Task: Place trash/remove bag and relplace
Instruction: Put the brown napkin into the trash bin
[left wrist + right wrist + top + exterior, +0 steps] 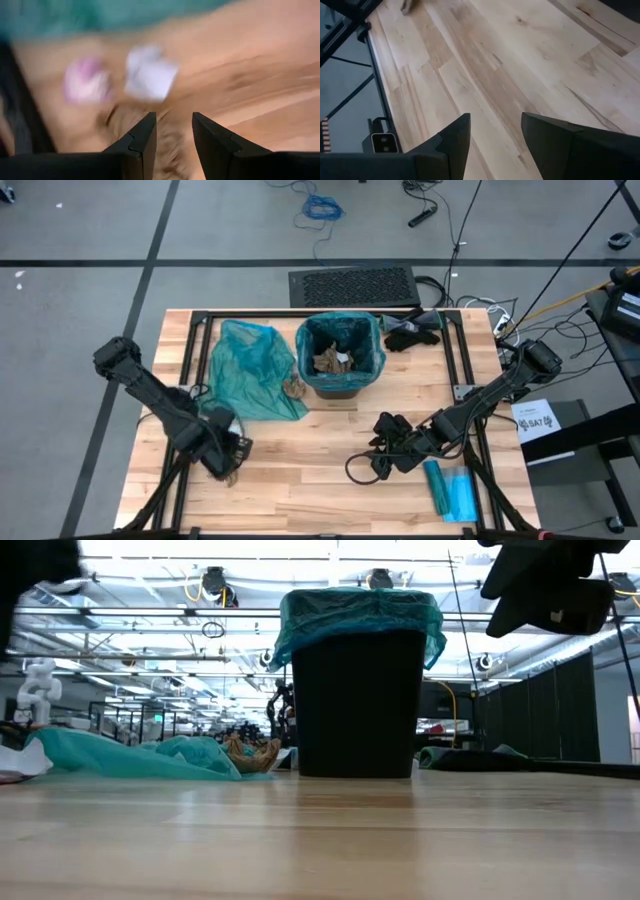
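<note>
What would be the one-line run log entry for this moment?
bin: lined, trash inside | spare bag: flat on table | left gripper: open over wads | right gripper: open, empty

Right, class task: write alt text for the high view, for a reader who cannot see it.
A black bin lined with a teal bag holds paper wads, at the back of a wooden table. A loose teal bag lies left of it, wads between them. The left fingers and right fingers hover open near the front.
</note>
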`<state>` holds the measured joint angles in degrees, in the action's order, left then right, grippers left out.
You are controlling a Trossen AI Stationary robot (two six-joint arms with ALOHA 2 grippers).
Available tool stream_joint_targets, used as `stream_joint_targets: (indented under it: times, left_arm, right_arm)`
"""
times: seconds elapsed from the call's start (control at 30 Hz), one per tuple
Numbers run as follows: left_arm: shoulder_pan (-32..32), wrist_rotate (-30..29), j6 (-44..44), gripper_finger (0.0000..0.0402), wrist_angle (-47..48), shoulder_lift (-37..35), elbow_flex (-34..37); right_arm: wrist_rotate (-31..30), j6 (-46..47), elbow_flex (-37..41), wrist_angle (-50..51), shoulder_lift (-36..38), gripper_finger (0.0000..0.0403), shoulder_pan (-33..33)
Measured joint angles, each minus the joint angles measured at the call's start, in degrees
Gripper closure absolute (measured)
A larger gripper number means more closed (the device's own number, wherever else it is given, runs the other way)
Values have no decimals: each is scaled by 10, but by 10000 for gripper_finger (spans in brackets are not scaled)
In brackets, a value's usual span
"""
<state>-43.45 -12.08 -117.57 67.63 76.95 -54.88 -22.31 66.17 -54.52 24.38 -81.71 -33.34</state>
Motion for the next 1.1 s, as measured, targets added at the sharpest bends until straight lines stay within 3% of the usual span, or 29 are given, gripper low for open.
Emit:
stream_joint_targets:
  times: [0.07,0.17,0.57,0.97,1.1]
  left_arm:
    - [-20,27,-63,279,-19,0,25]
    - [-28,56,-75,279,-69,0,47]
    - [-36,74,-75,279,-127,34,79]
    - [-36,79,-18,280,-270,108,118]
    - [-36,95,2,324,-358,128,119]
  right_arm:
    - [1,0,0,0,0,234,0]
    - [2,0,0,-1,0,234,0]
    - [2,-9,0,-18,0,234,-3]
    - [17,-9,0,-19,0,234,-4]
    - [17,-9,0,-19,0,234,-4]
